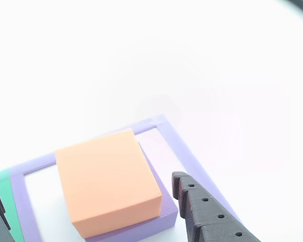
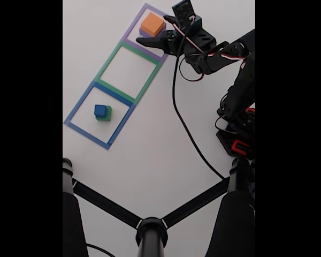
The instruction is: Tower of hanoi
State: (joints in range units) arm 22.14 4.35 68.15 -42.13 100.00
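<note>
An orange block (image 1: 106,181) lies on a flat purple block (image 1: 164,219) inside the purple taped outline (image 1: 187,151). My gripper (image 1: 85,185) is open and straddles this stack, one dark finger (image 1: 207,206) on the right and the other at the lower left edge of the other view. In the fixed view the orange block (image 2: 152,24) sits at the top, with the gripper (image 2: 152,29) open around it. A small blue cube (image 2: 100,110) rests on a green cube (image 2: 106,114) inside the blue taped outline (image 2: 77,115).
A green taped outline (image 2: 129,71) lies bare between the purple and blue ones. The arm's base (image 2: 238,128) stands at the right, with a black cable (image 2: 182,118) trailing across the white table. Black struts (image 2: 150,225) cross the bottom of the fixed view.
</note>
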